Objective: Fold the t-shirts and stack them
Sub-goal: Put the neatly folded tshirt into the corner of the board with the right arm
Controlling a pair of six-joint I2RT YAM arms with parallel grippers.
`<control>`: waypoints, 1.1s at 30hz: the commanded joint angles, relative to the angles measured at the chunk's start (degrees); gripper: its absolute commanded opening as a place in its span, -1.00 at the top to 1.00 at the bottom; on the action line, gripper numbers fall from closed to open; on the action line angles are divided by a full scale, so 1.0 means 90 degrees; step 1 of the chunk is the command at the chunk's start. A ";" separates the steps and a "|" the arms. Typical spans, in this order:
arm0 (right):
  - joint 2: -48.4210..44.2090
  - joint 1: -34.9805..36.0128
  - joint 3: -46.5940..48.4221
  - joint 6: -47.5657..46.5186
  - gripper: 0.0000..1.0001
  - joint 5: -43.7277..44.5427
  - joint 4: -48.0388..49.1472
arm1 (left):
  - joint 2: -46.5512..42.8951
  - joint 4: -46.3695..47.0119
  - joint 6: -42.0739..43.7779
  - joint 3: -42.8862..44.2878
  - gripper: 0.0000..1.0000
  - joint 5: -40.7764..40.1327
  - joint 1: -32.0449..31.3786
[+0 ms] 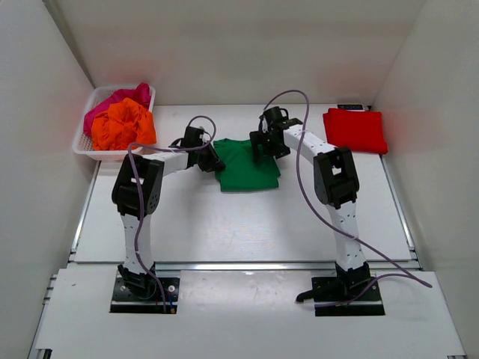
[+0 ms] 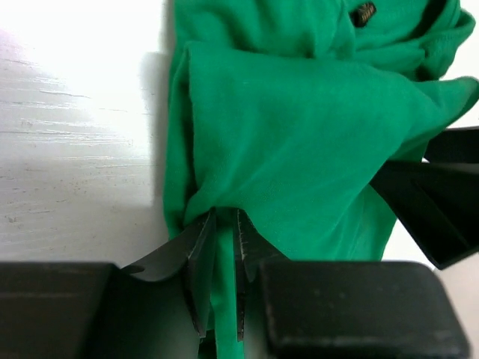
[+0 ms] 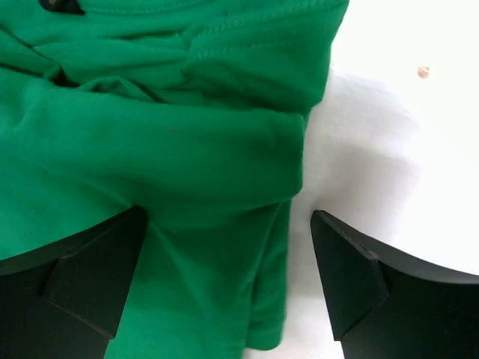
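A folded green t-shirt lies mid-table between the two arms. My left gripper is at its left edge, shut on a fold of the green cloth. My right gripper is open over the shirt's upper right part; in the right wrist view its jaws straddle the shirt's right edge, one finger on the cloth and the other over bare table. A folded red t-shirt lies at the back right. Crumpled orange and pink shirts fill a basket.
The white basket stands at the back left by the left wall. A small dark device lies behind the red shirt. White walls close in on both sides and the back. The table's front edge is a metal rail.
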 commanded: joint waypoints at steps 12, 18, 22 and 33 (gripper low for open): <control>-0.0099 -0.0099 0.0013 -0.0231 0.99 -0.0611 -0.0809 | -0.0502 0.0001 0.0044 -0.0694 0.43 0.0188 0.0188; -0.0723 -0.0958 0.0531 -0.1287 1.00 -0.0768 -0.0868 | -0.1321 -0.0223 0.0219 -0.0830 0.47 0.0423 0.0325; -0.1027 -0.1339 0.0521 -0.1961 1.00 -0.0505 -0.0624 | -0.1908 -0.0156 0.0249 -0.1270 0.48 0.0530 0.0344; -0.0666 -0.2151 0.1585 -0.2783 1.00 0.0403 -0.0164 | -0.2729 0.0274 0.0268 -0.2363 0.49 0.0676 0.0423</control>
